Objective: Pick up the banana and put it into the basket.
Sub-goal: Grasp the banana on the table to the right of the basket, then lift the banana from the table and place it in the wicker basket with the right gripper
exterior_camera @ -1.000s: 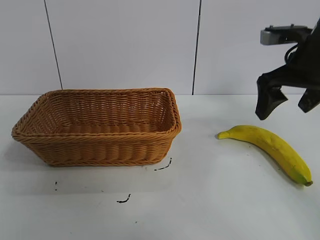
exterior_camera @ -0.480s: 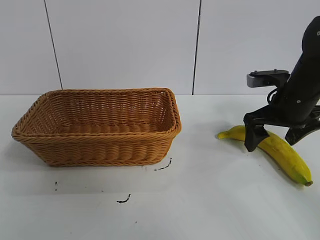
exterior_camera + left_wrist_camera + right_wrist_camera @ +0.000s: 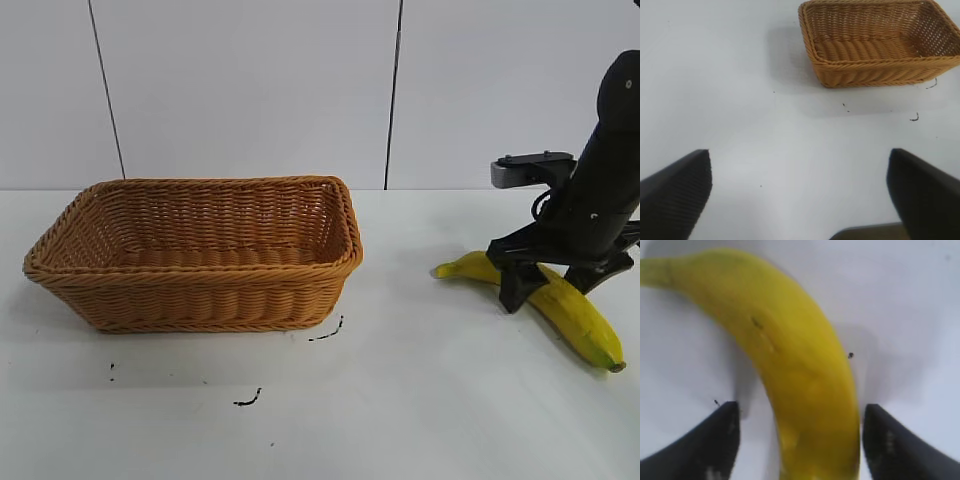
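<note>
The banana is being straddled across its long axis by the right gripper, fingers apart, not yet clamped. The left gripper, fingers spread, is being held well apart, beyond the basket.

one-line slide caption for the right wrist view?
Right gripper open, straddling the banana on the white table.

This looks like a robotics lab test station rather than a home. A bare white table carrying a few small black marks stands against plain white wall panels divided by thin dark seams. A black robot arm with a camera module works over the table.
</note>
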